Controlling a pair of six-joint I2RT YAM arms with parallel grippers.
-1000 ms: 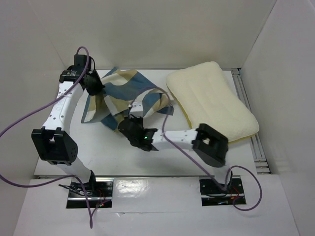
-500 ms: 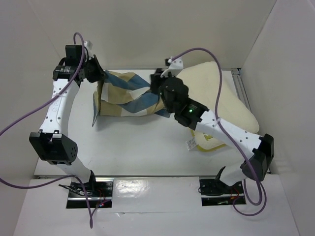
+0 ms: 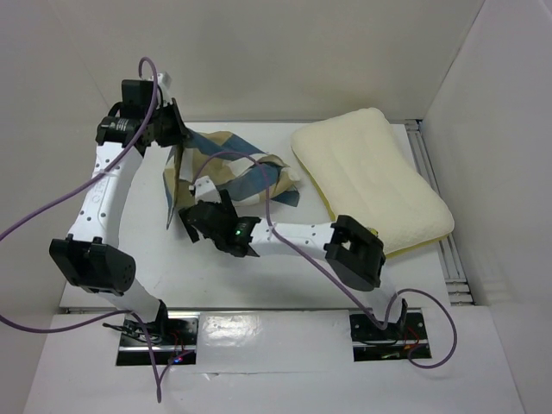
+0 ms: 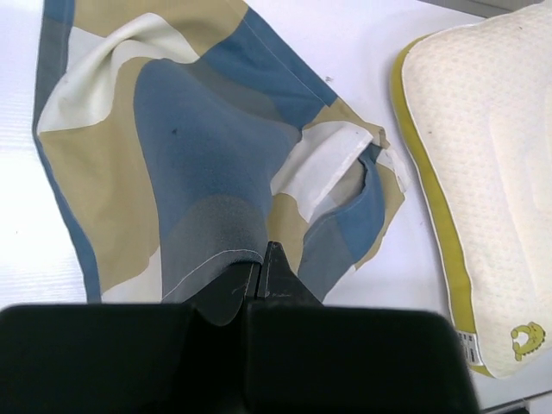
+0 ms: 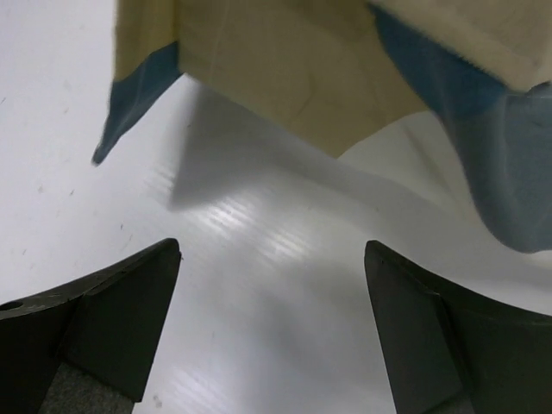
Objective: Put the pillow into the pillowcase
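Left gripper (image 4: 259,274) pinches the soft checked pillowcase (image 3: 237,168) up.
Right gripper (image 5: 272,276) reaches low, spread wide; the plump bumpy pillow (image 3: 371,177) lies beside.

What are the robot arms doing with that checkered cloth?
The left pincer is shut on an edge of the limp blue, tan and white checked pillowcase, holding it up. The right pincer is open close to the cloth, gripping nothing. The plump cream quilted pillow lies beside it, not yet inside.

Bright, even overhead light, soft shadows. R wrist view: glare streaks on tabletop (image 5: 259,250), pillowcase (image 5: 285,78) casts soft shadow. L wrist view: near edge dark, blurry.
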